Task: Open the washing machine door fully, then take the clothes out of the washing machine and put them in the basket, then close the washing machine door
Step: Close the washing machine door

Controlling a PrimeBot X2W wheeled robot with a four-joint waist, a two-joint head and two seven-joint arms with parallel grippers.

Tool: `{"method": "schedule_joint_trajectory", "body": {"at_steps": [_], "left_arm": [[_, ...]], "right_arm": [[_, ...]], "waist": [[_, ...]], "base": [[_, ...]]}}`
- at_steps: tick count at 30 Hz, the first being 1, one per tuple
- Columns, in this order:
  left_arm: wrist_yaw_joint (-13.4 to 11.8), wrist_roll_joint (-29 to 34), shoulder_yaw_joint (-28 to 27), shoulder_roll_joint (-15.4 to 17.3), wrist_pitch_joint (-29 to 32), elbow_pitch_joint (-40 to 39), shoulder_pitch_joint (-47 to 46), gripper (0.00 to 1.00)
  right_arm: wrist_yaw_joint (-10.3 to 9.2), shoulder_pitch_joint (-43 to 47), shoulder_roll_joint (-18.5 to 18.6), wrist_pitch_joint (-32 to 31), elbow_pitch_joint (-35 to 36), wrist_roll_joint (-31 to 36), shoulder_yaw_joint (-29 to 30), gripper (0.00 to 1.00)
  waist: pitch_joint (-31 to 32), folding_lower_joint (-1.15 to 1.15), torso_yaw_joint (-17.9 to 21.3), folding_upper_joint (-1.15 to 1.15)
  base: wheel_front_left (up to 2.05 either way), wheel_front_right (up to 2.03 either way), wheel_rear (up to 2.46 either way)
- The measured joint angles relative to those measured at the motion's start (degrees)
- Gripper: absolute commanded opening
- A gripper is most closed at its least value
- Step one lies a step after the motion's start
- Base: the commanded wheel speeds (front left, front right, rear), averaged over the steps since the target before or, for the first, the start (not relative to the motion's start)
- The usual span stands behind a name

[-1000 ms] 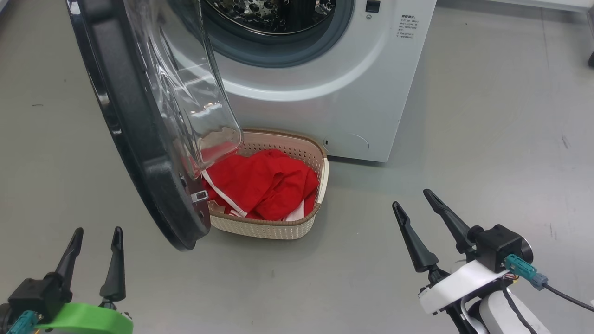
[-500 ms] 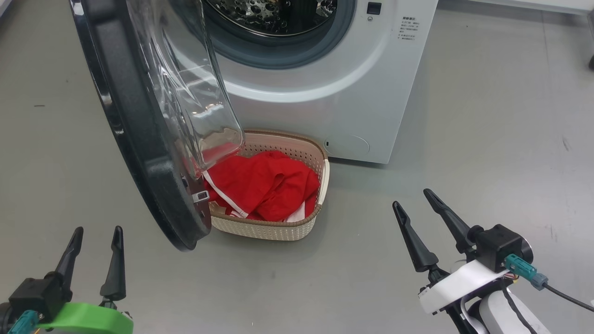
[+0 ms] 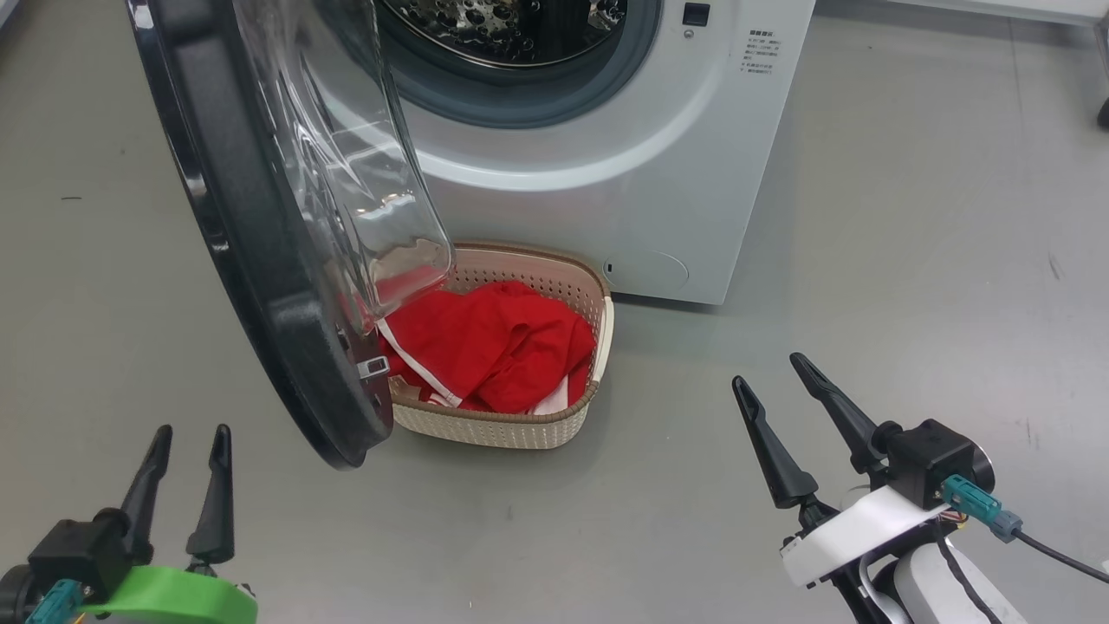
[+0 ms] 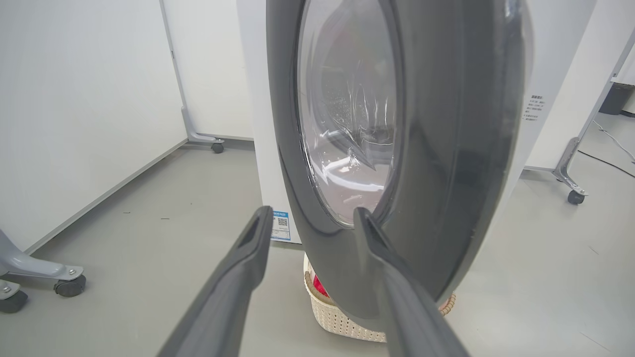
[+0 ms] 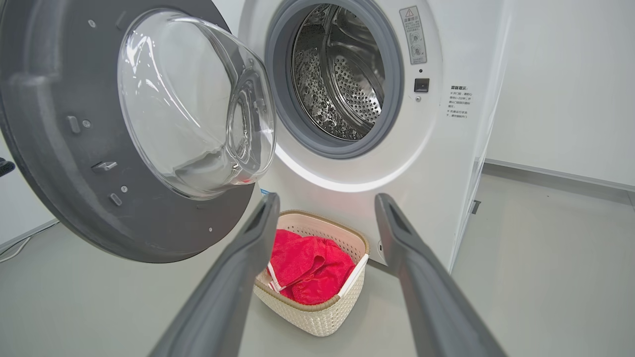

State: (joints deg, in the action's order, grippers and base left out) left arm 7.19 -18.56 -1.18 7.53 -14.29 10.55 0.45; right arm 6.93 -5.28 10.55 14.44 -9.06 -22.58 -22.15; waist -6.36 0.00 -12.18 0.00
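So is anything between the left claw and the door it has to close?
Nothing visible. The left gripper hangs open facing the door, with bare floor between them. The basket sits low by the door's bottom edge; whether it clears the swing I cannot tell.

The basket (image 3: 511,429) is being kept on the floor (image 3: 910,260), before the washing machine (image 3: 606,199). The clothes (image 3: 494,347) are being contained in the basket. The washing machine door (image 3: 251,260) is being stood open leftward, over the basket's left end.
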Motion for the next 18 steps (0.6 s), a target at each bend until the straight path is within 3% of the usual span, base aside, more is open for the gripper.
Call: {"method": "schedule_joint_trajectory", "body": {"at_steps": [11, 18], "left_arm": [[0.0, -0.8, 0.2, 0.0, -0.2, -0.1, -0.1, 0.0], [0.0, -12.3, -1.8, -2.4, 1.1, 3.2, -1.9, 0.0]], "right_arm": [[0.01, 0.1, -0.1, 0.0, 0.0, 0.0, 0.2, 1.0], [0.01, 0.1, -0.2, 0.0, 0.0, 0.0, 0.2, 1.0]], "waist": [[0.0, 0.0, 0.0, 0.0], [0.0, 0.0, 0.0, 0.0]], "base": [[0.0, 0.0, 0.0], [0.0, 0.0, 0.0]]}}
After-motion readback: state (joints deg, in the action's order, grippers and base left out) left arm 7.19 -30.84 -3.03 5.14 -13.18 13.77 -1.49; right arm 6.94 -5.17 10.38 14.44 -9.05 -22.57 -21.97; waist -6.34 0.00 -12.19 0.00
